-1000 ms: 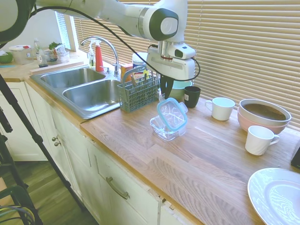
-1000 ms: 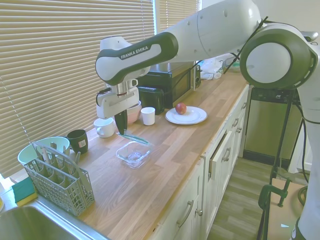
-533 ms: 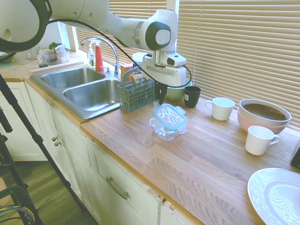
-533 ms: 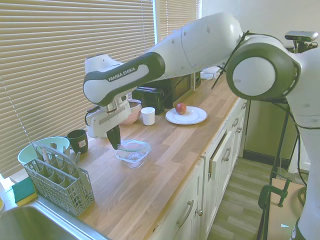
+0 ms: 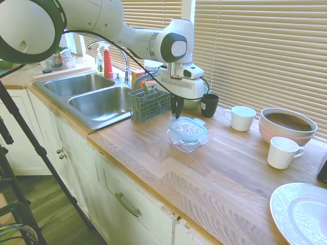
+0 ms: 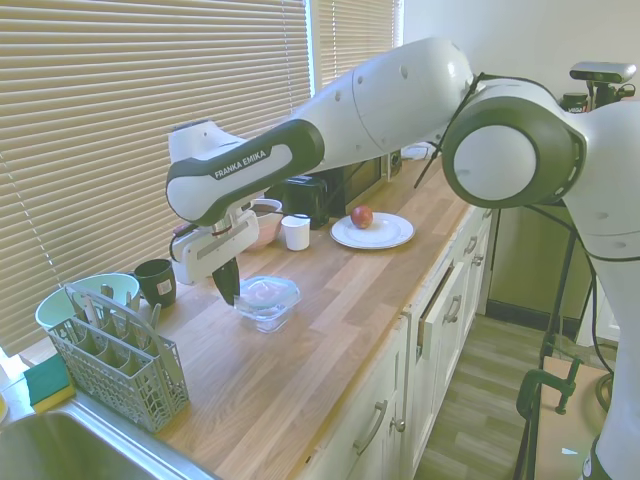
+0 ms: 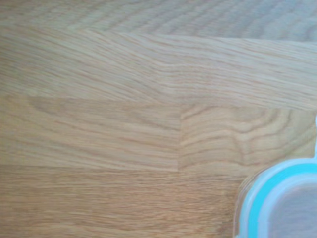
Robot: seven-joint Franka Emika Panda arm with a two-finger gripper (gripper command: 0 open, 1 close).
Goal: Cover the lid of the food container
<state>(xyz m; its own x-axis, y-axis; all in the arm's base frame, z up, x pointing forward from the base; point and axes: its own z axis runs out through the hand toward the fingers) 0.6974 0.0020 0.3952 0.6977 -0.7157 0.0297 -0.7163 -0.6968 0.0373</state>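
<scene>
Gripper [image 5: 177, 113] hangs fingers-down just off the far edge of the lid [image 5: 187, 129], toward the blinds; its fingers look close together with nothing between them, though the gap is hard to read. That lid, clear with a teal-blue rim seal, lies flat and roughly level on top of the food container [image 5: 187, 141], a small square clear glass dish that seems to hold nothing; whether the snap tabs are pressed down cannot be told. Being square, the lid has no long axis; in the first exterior view its corners sit near 12, 3, 6 and 9 o'clock. From the wrist view only one rounded corner of the lid shows, over bare wooden countertop [image 7: 124, 114]. At about 9 o'clock from the container in the first exterior view stands a grey cutlery basket [image 5: 149, 102] holding a few utensils, with the steel sink [image 5: 102, 102] beyond it. Toward 1 o'clock sit a black mug [image 5: 209, 105] and a white cup [image 5: 240, 118]; further round, near 3 o'clock, stacked bowls [image 5: 287, 125] show a dark inside, contents unclear. Toward 6 o'clock, open countertop runs from the container to the counter's front edge.
</scene>
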